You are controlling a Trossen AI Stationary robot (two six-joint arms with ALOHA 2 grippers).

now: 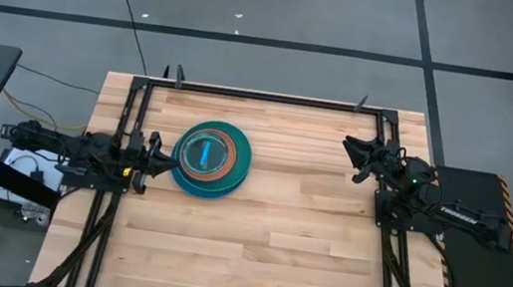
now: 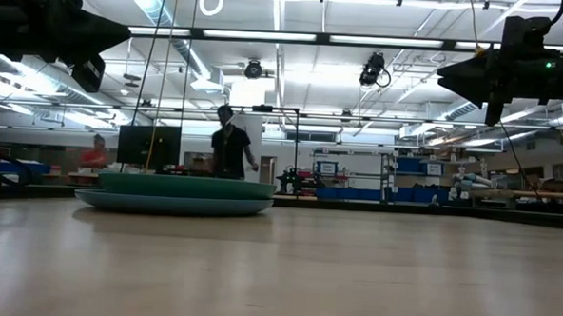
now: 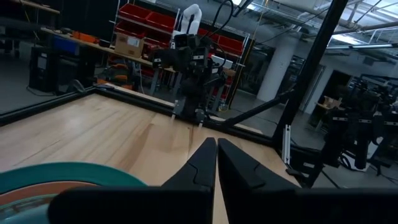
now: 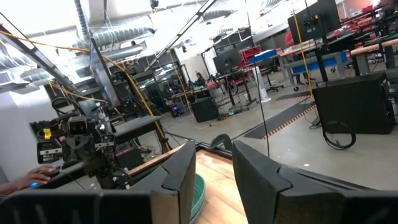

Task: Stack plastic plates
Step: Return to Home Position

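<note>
Plastic plates [image 1: 212, 157] stacked on desk [image 1: 271, 256], toward 10 o'clock of centre. Left gripper [image 1: 170, 161] at their 9 o'clock, just beside, fingers pressed together. Right gripper [image 1: 349, 158] at 3 o'clock, well apart, fingers parted.

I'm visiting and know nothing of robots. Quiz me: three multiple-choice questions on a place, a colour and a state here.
1. The plate stack stands: A beside the left gripper; B at far right; C at front centre.
2. The top plate is: A black; B blue; C white.
3. The right gripper is: A open; B shut on a plate; C out of view.
Key: 1 A, the high view shows them nearly touching; 2 B, it shows translucent blue; 3 A, its wrist view shows a gap between the fingers.
</note>
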